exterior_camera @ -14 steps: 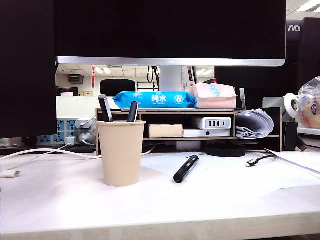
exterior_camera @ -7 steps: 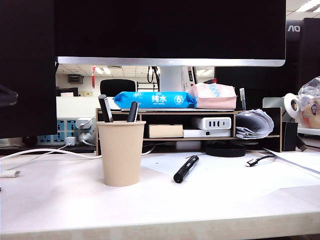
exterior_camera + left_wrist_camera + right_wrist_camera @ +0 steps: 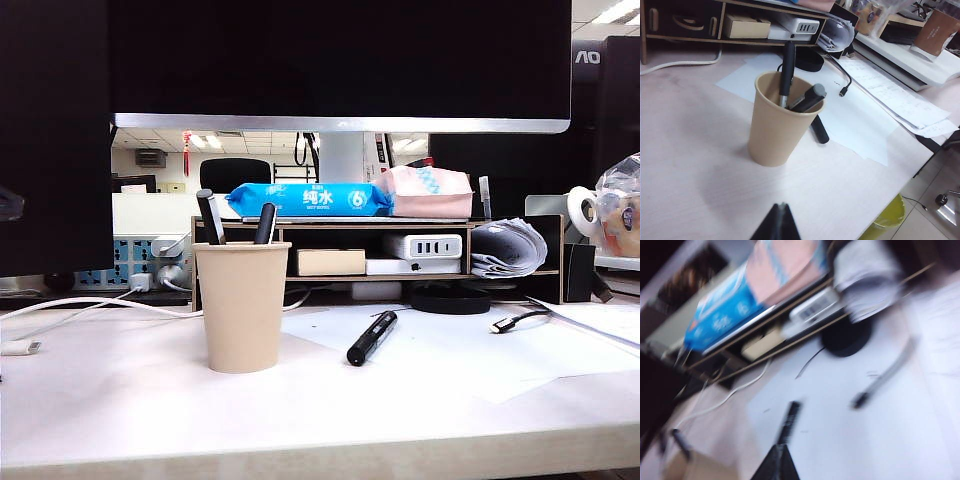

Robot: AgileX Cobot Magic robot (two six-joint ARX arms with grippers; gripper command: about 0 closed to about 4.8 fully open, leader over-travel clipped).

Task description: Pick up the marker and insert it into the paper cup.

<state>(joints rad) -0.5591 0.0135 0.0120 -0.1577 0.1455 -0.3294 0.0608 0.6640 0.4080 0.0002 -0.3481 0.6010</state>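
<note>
One marker (image 3: 371,338) lies flat, slanting away from the paper cup (image 3: 241,305).

**Surfaces and finishes**

Your paper cup (image 3: 241,304) is matt beige paper with a smooth rolled rim. The marker (image 3: 371,338) reads as glossy black plastic. You have a pale, matt wood-grain table (image 3: 300,420), smooth white paper sheets (image 3: 470,350), and a shiny blue plastic wipes pack (image 3: 308,199).
</note>
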